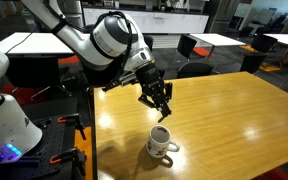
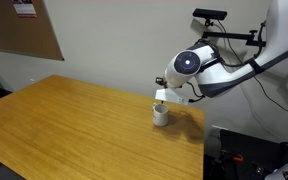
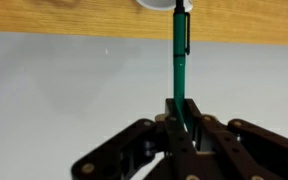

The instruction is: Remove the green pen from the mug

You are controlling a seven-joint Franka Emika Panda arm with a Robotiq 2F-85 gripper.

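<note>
A glossy white arm of rounded segments [image 1: 79,35] is seen in both exterior views. Just above the black two-fingered metal gripper [image 1: 164,112], a bulbous white joint is closed by a grey round end cap [image 2: 187,62]. In the wrist view, the gripper is shown built of black jointed linkage bars [image 3: 124,150].
</note>
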